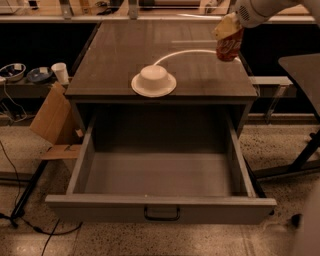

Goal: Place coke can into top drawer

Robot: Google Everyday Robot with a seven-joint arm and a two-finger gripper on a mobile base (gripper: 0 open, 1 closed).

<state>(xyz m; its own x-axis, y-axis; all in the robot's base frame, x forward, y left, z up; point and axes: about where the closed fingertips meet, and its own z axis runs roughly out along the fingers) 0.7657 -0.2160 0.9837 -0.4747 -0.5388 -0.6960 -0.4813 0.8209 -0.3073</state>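
Red and tilted, the can (229, 48) hangs in my hand (227, 33) at the far right of the tabletop (120, 55), close to its right edge. My hand is clamped on the can's upper end, with the pale pads covering its top, and my white arm (256, 10) runs off the upper right corner. The can's base hangs clear of the wood.

The drawer (160, 209) stands pulled wide open below the tabletop, toward the viewer. It is grey inside and bare, and its flat front carries a small dark handle (162, 214) at the middle. The can is well apart from the drawer, up and behind its right rear corner.

Near the front middle of the tabletop a white bowl (153, 75) sits upside down on a plate (140, 88). A pale curved line (187, 51) runs across the wood from behind the bowl toward the can.

To the left, a sheet of cardboard (50, 117) leans against the cabinet's side. A white cup (60, 73) stands on a low shelf beyond it.
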